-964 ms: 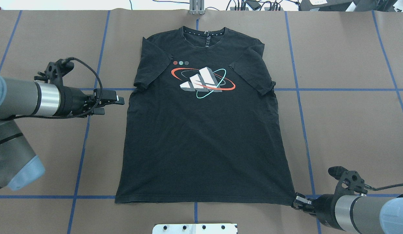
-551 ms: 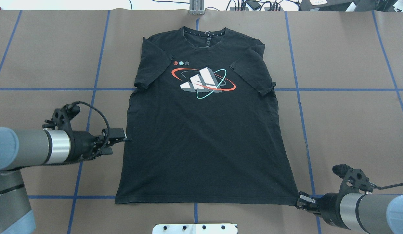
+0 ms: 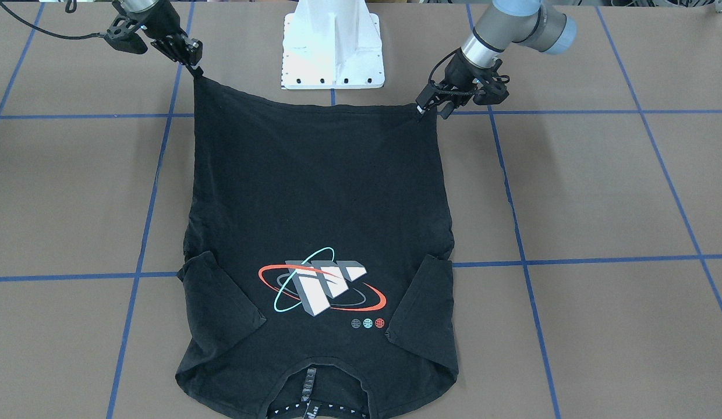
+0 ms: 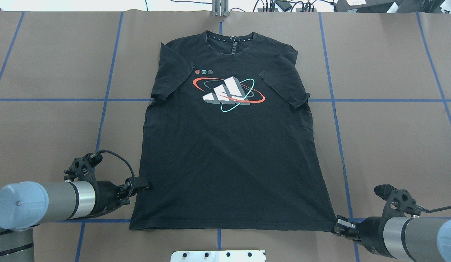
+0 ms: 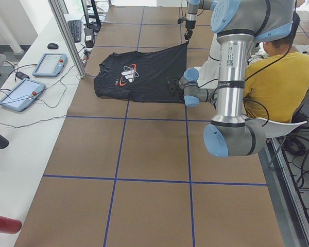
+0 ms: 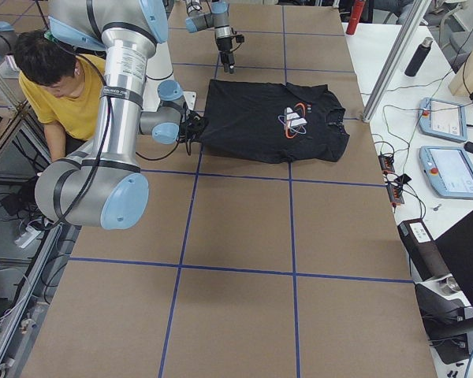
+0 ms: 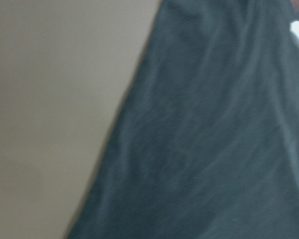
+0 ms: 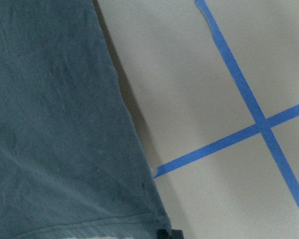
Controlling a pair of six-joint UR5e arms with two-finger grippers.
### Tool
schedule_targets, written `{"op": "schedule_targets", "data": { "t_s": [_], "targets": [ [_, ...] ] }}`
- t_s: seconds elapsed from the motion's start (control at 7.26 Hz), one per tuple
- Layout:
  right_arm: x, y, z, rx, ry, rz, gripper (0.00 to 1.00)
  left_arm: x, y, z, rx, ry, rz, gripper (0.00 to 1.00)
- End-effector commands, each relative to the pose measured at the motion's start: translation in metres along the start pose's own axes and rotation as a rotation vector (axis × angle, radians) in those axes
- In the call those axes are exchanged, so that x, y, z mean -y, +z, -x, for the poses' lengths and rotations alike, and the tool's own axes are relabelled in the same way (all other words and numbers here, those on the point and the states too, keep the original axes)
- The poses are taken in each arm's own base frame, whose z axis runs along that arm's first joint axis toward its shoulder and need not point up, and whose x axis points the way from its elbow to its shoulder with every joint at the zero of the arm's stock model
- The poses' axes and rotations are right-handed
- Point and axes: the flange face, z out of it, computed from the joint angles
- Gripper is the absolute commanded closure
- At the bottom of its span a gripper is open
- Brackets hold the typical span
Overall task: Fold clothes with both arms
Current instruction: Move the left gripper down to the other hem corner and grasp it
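Now the T-shirt (image 4: pixel 229 156) lies between left tool (image 4: pixel 137 189) and right tool (image 4: pixel 338 225).

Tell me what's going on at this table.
A black T-shirt lies flat, print up, on the table, waiting to be folded further. The right pincer appears clamped on the hem corner on its side, which is pulled to a point. The left pincer sits at the opposite edge, just above the hem; I cannot tell whether it has closed. Both sleeves are already folded in.
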Motion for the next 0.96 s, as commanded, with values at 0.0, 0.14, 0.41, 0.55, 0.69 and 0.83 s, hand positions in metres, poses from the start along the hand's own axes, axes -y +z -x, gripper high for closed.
{"op": "schedule_targets", "data": {
  "t_s": [0.0,0.14,0.41,0.55,0.69,0.83],
  "targets": [
    [-0.001,0.0,0.001,0.003,-0.001,0.003,1.0,-0.031,0.015,0.015,0.076,0.016,0.016,0.11],
    [-0.001,0.0,0.003,0.006,-0.001,0.002,1.0,-0.033,0.011,0.012,0.067,0.016,0.017,0.12],
    [-0.001,-0.001,0.003,0.008,0.0,0.002,1.0,-0.03,-0.001,0.029,0.098,0.02,0.014,0.13],
    [-0.002,0.0,0.004,0.009,-0.001,0.004,1.0,-0.032,0.001,0.035,0.113,0.024,0.017,0.13],
    [-0.001,-0.001,0.004,0.01,0.0,0.003,1.0,-0.033,0.001,0.034,0.111,0.024,0.018,0.14],
    [-0.002,-0.001,0.004,0.009,0.0,0.004,1.0,-0.035,0.003,0.035,0.114,0.026,0.021,0.18]
  ]
}}
